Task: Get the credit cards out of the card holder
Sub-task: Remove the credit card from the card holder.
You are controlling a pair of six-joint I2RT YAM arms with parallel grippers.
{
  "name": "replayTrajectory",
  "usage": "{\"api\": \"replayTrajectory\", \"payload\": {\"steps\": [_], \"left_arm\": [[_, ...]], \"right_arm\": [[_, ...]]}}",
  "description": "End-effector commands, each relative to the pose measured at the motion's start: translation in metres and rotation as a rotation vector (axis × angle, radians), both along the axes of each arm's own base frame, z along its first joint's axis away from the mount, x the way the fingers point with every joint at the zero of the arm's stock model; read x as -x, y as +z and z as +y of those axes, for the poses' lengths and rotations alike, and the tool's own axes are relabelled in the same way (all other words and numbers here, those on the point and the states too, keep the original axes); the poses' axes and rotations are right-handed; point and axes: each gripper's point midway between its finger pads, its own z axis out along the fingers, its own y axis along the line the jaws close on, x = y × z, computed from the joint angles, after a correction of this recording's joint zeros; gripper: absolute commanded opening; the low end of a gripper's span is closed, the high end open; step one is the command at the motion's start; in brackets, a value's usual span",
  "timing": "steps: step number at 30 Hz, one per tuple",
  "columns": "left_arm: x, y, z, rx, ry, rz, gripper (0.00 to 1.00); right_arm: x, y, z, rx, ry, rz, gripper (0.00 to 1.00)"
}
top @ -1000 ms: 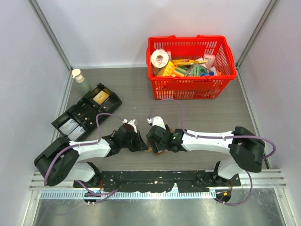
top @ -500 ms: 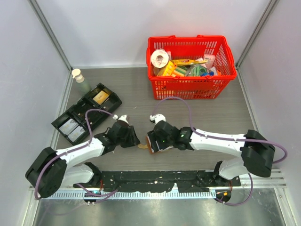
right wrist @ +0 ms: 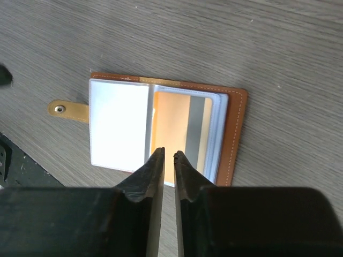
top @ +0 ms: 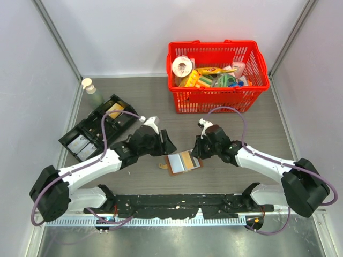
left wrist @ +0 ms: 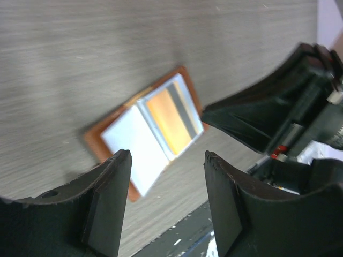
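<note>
Listener: Where does the small brown leather bifold card holder [top: 183, 162] lie?

Describer: It lies spread open and flat on the grey wood-grain table [top: 241, 128], between the two arms. Its pale clear sleeves face up and its little closing tab [right wrist: 67, 110] sticks out at one side. An orange card with a grey stripe [right wrist: 174, 134] sits inside one sleeve. The other sleeve looks blank.

Listener: And the grippers?

Describer: The left gripper [left wrist: 166, 160] hovers near the holder without touching it, fingers spread wide and holding nothing. The right gripper [right wrist: 164, 155] hangs by the holder's outer edge on the orange card's side with only a thin slit between its fingers. It is also empty.

Listener: Which step is this?

Describer: The holder is open and no card is out, so pulling the card out probably comes next. That likely calls for one gripper to pin the leather cover. The other would pinch the orange card's edge and slide it out. I cannot tell which sleeve edge is open.
</note>
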Motion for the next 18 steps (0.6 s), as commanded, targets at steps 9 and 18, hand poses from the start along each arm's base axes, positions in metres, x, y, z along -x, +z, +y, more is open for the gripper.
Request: {"api": "replayTrajectory", "payload": {"steps": [9,18], "left_arm": [[0.008,-0.012,-0.073,0.211,0.01,0.037,0.43],[0.016,-0.058,-0.074,0.231,0.031,0.126,0.35]], "right_arm": [[-0.009,-0.029,0.001,-0.169,-0.017,0.069,0.09],[0.019,-0.061,-0.015,-0.212,-0.089,0.177,0.09]]}}
